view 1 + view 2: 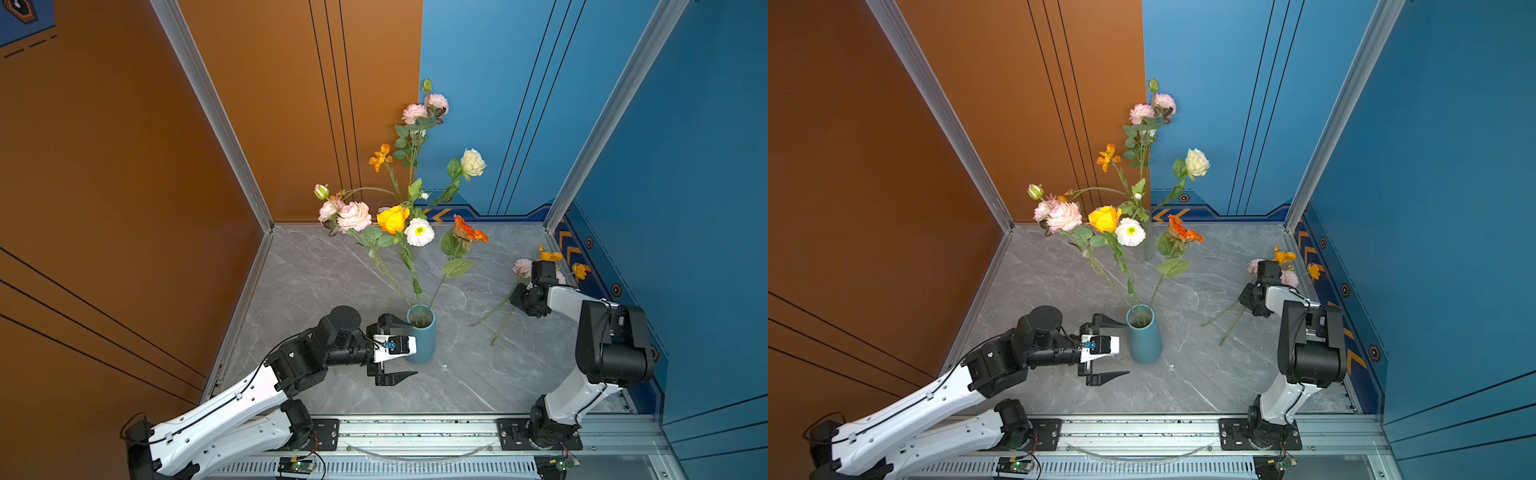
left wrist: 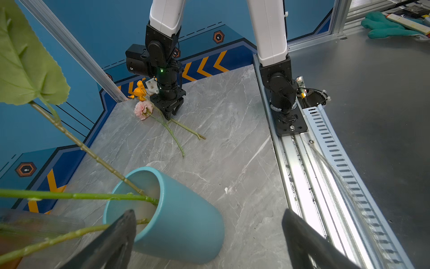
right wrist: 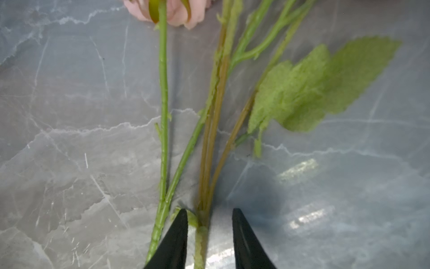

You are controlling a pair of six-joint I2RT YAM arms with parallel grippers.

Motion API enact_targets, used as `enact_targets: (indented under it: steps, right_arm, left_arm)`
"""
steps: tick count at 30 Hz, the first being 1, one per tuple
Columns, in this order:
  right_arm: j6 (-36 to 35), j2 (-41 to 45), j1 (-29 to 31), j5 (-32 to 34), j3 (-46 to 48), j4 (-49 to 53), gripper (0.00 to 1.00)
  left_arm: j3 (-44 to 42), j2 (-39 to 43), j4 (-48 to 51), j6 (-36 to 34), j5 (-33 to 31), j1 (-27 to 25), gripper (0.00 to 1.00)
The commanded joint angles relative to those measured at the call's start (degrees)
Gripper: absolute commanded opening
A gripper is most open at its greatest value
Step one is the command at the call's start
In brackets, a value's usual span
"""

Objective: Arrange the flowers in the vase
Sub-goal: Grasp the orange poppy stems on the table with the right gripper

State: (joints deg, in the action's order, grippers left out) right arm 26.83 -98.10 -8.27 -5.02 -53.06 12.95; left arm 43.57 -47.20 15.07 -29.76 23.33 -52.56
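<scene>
A teal vase point(image 1: 423, 345) point(image 1: 1144, 338) point(image 2: 186, 223) stands near the table's front and holds several flowers: pink ruffled point(image 1: 354, 216), yellow point(image 1: 392, 219), white point(image 1: 419, 232) and orange point(image 1: 468, 231). My left gripper point(image 1: 411, 348) point(image 1: 1126, 349) point(image 2: 208, 213) is open wide, one finger on each side of the vase, not touching it. At the right, a pink flower point(image 1: 522, 267) point(image 2: 143, 110) point(image 3: 172, 11) and orange flowers point(image 1: 550, 254) lie on the table. My right gripper point(image 1: 519, 297) point(image 3: 209, 210) is down on their stems, open, with a brownish-green stem point(image 3: 214, 139) between its fingers. A green stem point(image 3: 163, 93) lies just outside them.
Taller pink point(image 1: 415, 112), cream point(image 1: 473, 162) and orange point(image 1: 380, 157) blooms rise at the back, seemingly from a clear glass vessel point(image 1: 1148, 245). Orange and blue walls close in the grey marble table point(image 1: 478, 374). A metal rail point(image 1: 415, 432) runs along the front edge.
</scene>
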Motion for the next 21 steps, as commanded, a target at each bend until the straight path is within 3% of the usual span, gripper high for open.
enact_targets:
  steps: [1,5,11,18,21]
  right_arm:
    - [-0.2,-1.55,-0.14,-1.22,-1.77,1.57,0.34]
    - [-0.33,-3.34,-0.06,-1.58,-3.38,2.83,0.33]
    - [-0.37,-5.59,0.15,-3.29,-4.86,3.61,0.21]
    - [-0.81,-3.29,1.48,-1.18,-3.27,3.75,0.17]
    - [-1.0,-1.88,1.77,-1.2,-2.08,3.73,0.09]
  left_arm:
    - [-0.77,0.61,0.84,-0.7,-0.72,0.01,0.98]
    - [-0.76,0.79,0.86,-0.69,-0.57,0.04,0.98]
    - [-0.77,1.24,0.99,-0.8,-0.7,0.04,0.98]
    - [-0.68,1.35,0.93,-0.65,-0.48,0.01,0.98]
    - [-0.68,1.34,0.93,-0.67,-0.5,0.05,0.98]
